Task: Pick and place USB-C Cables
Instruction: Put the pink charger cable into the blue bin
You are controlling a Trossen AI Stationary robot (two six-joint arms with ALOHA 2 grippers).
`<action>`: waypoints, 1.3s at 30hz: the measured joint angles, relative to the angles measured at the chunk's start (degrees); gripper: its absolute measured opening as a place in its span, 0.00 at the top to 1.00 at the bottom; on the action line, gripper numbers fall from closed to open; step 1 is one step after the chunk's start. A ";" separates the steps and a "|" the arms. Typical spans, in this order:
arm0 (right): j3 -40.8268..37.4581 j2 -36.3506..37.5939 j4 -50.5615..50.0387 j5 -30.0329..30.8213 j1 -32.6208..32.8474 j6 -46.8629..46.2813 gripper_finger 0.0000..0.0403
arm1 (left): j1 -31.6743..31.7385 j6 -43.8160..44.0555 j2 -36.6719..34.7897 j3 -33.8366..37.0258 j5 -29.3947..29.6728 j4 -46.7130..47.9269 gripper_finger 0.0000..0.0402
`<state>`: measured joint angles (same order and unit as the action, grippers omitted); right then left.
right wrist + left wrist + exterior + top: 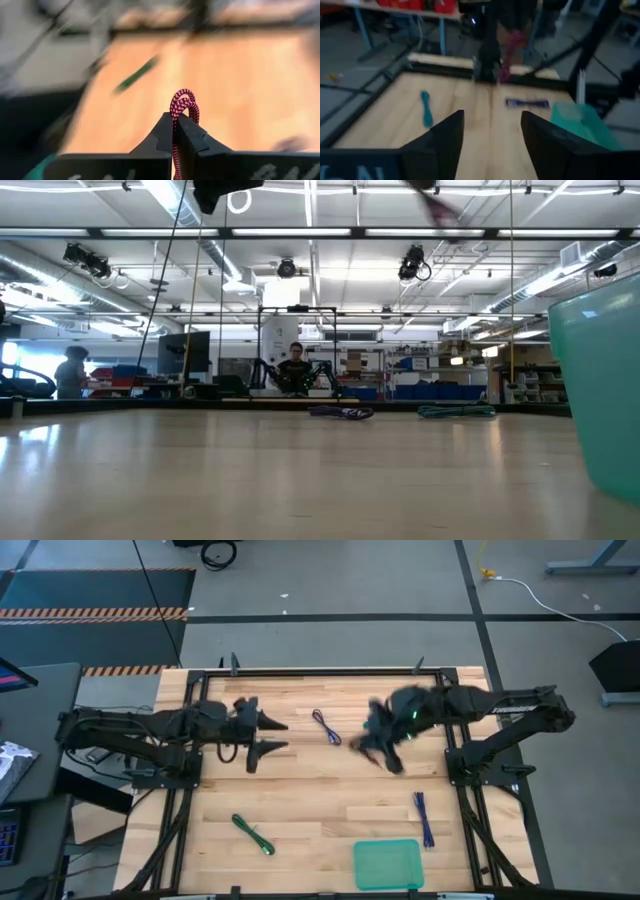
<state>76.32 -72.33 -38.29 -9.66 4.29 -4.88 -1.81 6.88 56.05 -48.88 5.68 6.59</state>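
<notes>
My right gripper (pixel 378 747) hangs blurred above the table's middle, shut on the maroon cable (pixel 183 102). My left gripper (pixel 280 736) waits open over the table's left half, its fingers (pixel 445 140) spread wide with nothing between them. A purple cable (pixel 326 727) lies flat between the two grippers. The green cable (pixel 253 835) lies near the near-left corner. The blue-violet cable (pixel 424 818) lies just beyond the tray's far right corner. A teal cable (pixel 425 107) shows on the wood in the left wrist view. My right gripper pinches the maroon cable between its two shut fingers (pixel 162 132). A doubled loop end (pixel 183 97) sticks out past the fingertips, and the strands run back between the fingers. In the left wrist view the cable (pixel 512 45) sits lifted clear of the table.
The flat teal tray (pixel 388 863) sits at the near edge, right of centre, and fills the right side of the low view (pixel 600 400). A black frame runs around the table. Bare wood lies between the tray and the green cable. People stand in the room beyond.
</notes>
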 joint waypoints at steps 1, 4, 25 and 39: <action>-0.01 -0.43 -2.46 -3.08 1.54 -1.29 0.98 | -0.94 0.04 0.07 0.00 0.00 1.48 0.47; -0.01 -2.40 -6.02 -7.72 7.44 -5.49 0.98 | -4.31 1.48 0.29 0.02 0.10 3.83 0.44; 0.08 -27.54 2.58 -15.38 26.20 -30.98 0.98 | -23.95 17.38 7.91 0.00 2.23 22.32 0.44; 0.08 -35.52 5.22 -16.51 27.10 -29.79 0.83 | -33.39 25.35 19.90 0.00 2.20 24.62 0.44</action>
<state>76.40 -107.85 -33.06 -26.17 31.40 -34.67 -35.20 32.23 75.95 -48.88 7.88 31.20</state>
